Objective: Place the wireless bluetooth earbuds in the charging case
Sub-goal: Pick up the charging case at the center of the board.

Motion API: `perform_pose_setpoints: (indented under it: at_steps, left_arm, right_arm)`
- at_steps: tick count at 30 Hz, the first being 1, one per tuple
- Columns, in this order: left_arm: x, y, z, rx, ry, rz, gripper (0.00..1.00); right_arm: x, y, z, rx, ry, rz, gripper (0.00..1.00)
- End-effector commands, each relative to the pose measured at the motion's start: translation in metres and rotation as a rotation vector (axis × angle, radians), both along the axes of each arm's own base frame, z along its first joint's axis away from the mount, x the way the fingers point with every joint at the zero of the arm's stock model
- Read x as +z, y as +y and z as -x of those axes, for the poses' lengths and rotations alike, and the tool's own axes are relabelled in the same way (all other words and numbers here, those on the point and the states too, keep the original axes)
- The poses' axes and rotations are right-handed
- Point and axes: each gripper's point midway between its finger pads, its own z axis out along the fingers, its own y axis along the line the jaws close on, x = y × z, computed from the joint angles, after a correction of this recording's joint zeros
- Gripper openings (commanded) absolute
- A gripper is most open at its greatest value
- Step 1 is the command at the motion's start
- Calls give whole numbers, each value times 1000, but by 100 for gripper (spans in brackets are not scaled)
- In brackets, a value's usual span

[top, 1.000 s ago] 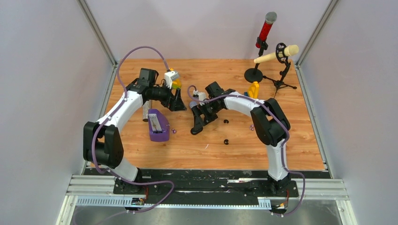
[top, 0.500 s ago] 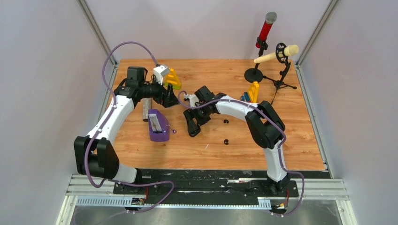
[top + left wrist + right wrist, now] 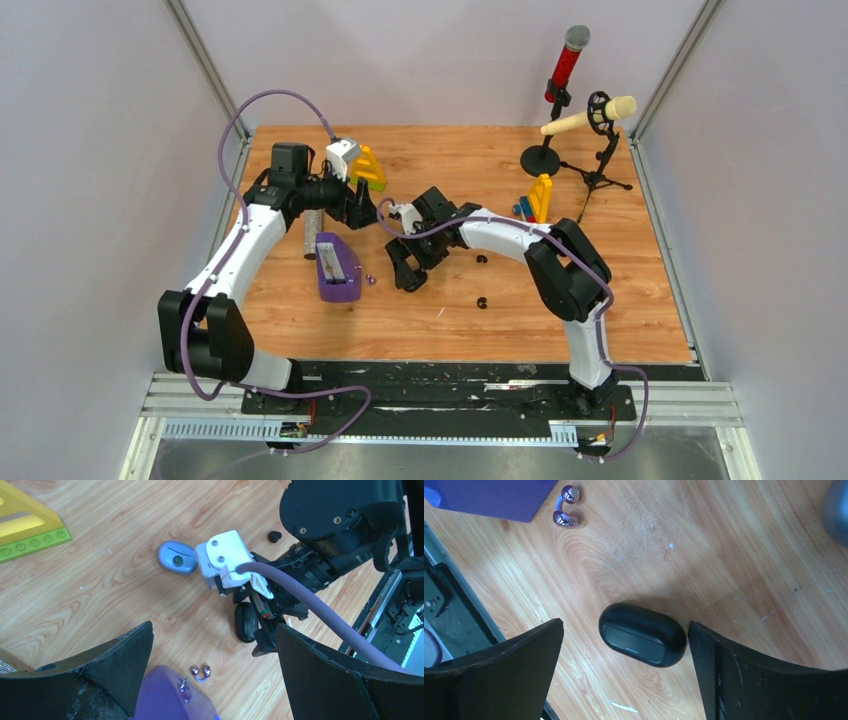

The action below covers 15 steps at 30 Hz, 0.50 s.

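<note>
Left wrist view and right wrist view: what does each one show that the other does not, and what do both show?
Only the left wrist view shows the yellow-green block, a black earbud and the right arm's white wrist mount. Only the right wrist view shows the closed black case whole, lying between the fingers of the open right gripper. Both show that case, the purple earbuds and a purple box.

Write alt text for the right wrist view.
A closed black charging case lies on the wooden table between the open fingers of the right end effector, close to one of them. Shiny purple earbuds sit farther off, beside the corner of a purple box.
</note>
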Motion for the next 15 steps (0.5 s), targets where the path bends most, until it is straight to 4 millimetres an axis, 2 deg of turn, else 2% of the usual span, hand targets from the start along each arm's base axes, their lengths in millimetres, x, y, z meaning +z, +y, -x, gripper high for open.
perform_pose_setpoints:
  at_steps: [1,7,15]
  left_arm:
    - [6,2,-6,18,-31,8,100]
    - [11,5,-7,38,-47,1,100]
    - [26,5,-17,44,-64,6,100]
  right_arm:
    - [-56,-38,30,5,40,229,100]
    - [-71,-53,22,-43,-72,327,98]
    - [-73,-71,16,-74,-186,388,92]
